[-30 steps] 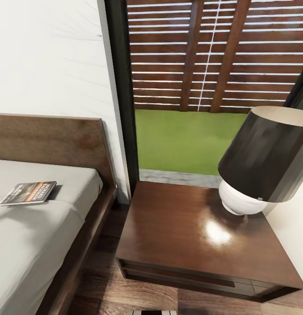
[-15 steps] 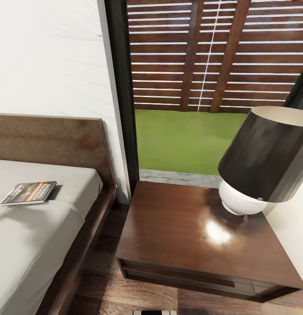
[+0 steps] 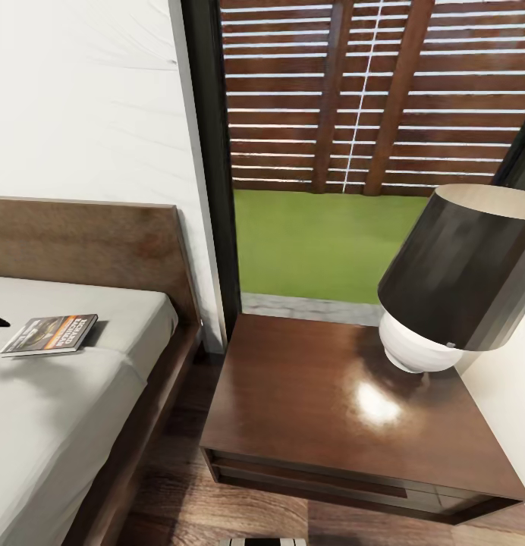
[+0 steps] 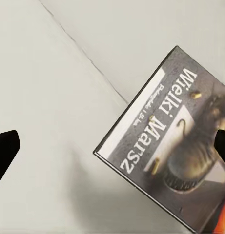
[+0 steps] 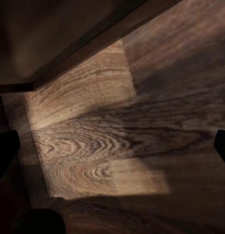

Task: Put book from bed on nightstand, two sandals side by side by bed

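The book (image 3: pixel 50 334) lies flat on the bed (image 3: pixel 80 402) near the headboard, left of the nightstand (image 3: pixel 323 402). It looks thin, light and stiff, with a slick cover; flat on the soft mattress it offers only its edges, so pinching across a corner or short side seems best. The left hand (image 4: pixel 112 146) hovers above it, fingers spread wide and empty. The right hand (image 5: pixel 112 146), also spread, faces the wood floor (image 5: pixel 107 146).

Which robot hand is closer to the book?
Left. The left gripper hovers open right over the book on the bed; the right gripper faces the wood floor.
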